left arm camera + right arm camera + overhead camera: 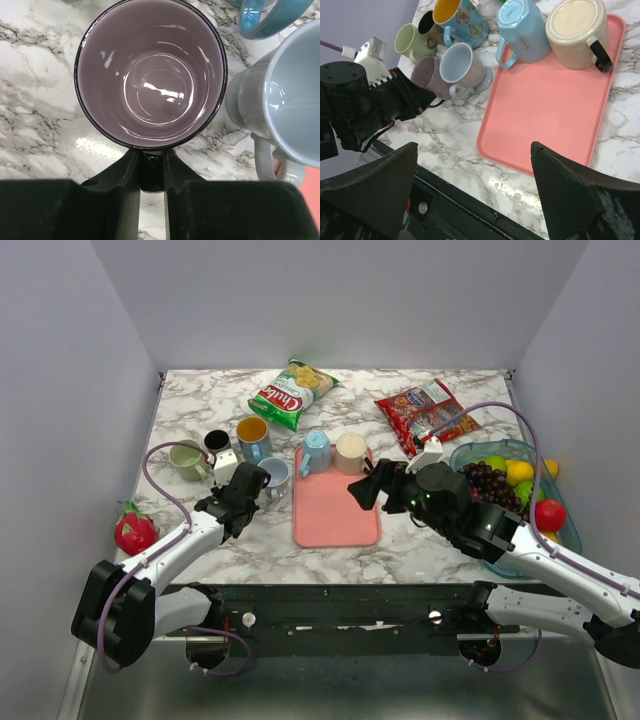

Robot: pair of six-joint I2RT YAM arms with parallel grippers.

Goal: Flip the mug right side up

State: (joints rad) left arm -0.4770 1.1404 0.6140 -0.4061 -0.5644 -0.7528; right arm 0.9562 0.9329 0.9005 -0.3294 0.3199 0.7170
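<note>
My left gripper (240,492) (151,165) is shut on the dark handle (151,176) of a purple mug (150,75) (426,75). The mug stands mouth up on the marble, left of the pink tray (335,515) (545,110). A pale blue-grey mug (274,475) (290,95) stands upright right beside it. Two mugs sit bottom up at the tray's far end: a blue one (315,451) (522,30) and a cream one (350,452) (575,30). My right gripper (365,488) (474,150) is open and empty above the tray's near right side.
A green mug (187,458), a black mug (216,441) and a butterfly mug (252,436) stand upright behind my left gripper. A green chips bag (292,392) and a red snack bag (425,412) lie at the back. A fruit bowl (478,456) is right, a red toy fruit (135,530) left.
</note>
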